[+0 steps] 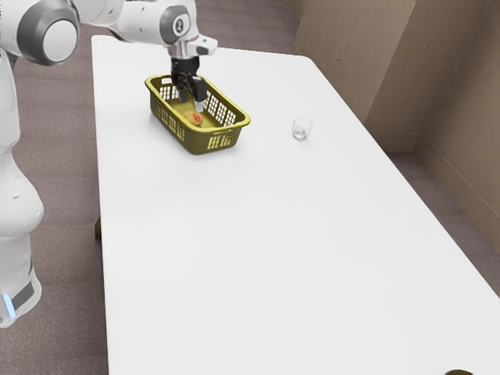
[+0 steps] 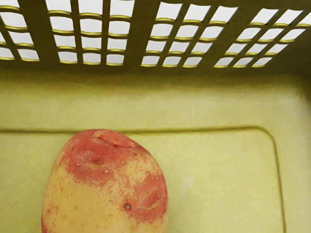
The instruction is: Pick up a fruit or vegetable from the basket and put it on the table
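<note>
Potato (image 2: 104,187) lay inside the plastic basket (image 1: 197,144), beneath the tool (image 1: 191,101), whose fingers stood apart. The reach was largely made; grasping, lifting out and placing on the surface (image 1: 234,242) remained.

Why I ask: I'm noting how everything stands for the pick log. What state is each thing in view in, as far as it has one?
Gripper: jaws apart, lowered into the basket, holding nothing.
Potato: whole, unpeeled, lying in the basket.
Basket: upright, open-topped, on the table.
Clear cup: on the table, outside the basket; upright or tilted, I cannot tell.
</note>
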Tool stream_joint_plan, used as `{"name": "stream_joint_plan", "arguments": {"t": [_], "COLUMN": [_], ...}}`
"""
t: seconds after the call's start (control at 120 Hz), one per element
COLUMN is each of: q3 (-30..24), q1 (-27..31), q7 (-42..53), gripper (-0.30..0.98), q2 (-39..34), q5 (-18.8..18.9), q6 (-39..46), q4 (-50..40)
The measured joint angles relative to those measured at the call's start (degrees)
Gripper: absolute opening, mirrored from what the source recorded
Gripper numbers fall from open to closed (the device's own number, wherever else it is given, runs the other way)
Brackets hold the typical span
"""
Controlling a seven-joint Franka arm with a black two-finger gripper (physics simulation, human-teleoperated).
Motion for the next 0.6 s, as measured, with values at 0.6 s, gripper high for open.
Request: {"name": "stream_joint_plan", "arguments": {"t": [0.6], "q3": [0.0], "q1": [1.2], "q7": [-4.7], "gripper": [0.69], "q2": [4.1], "q5": [0.0], "q6": [2.0], "q4": [0.0]}}
